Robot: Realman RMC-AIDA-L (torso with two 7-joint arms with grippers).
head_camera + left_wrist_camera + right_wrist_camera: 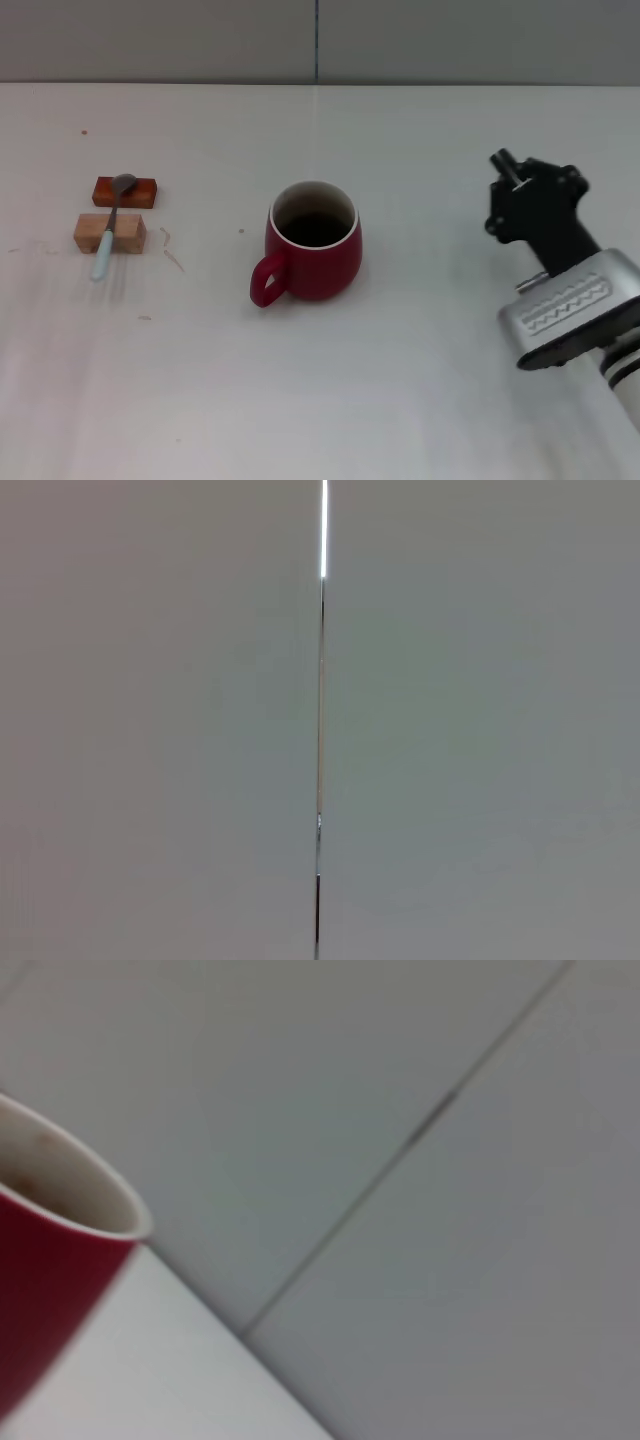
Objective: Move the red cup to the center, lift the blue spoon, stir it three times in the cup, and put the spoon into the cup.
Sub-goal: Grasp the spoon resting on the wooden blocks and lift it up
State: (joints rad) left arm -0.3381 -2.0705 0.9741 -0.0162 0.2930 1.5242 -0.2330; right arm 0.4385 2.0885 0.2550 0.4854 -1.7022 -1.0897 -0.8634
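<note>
My right tool [503, 163] stands over the desk [400, 400] at about three o'clock from the red cup [314, 252], well apart from it and touching nothing. The black head points toward eleven o'clock, with the silver wrist housing behind it at five o'clock. It is all but closed, though the fingers show only faintly. It has hold of nothing that I can see. My left tool is not in the head view, and the left wrist view shows only a plain grey wall with a vertical seam.

The red cup stands upright near the middle of the desk, its loop handle turned toward seven o'clock, cream rim up and dark inside. The right wrist view shows part of the cup's rim and red wall [50, 1260] with the grey wall behind it.

The blue spoon [109, 232] lies at nine o'clock from the cup, well apart. Its grey bowl rests on the orange-brown block [140, 191] and its neck crosses the tan block [128, 233]. The pale blue handle sticks out over the desk toward six o'clock.
</note>
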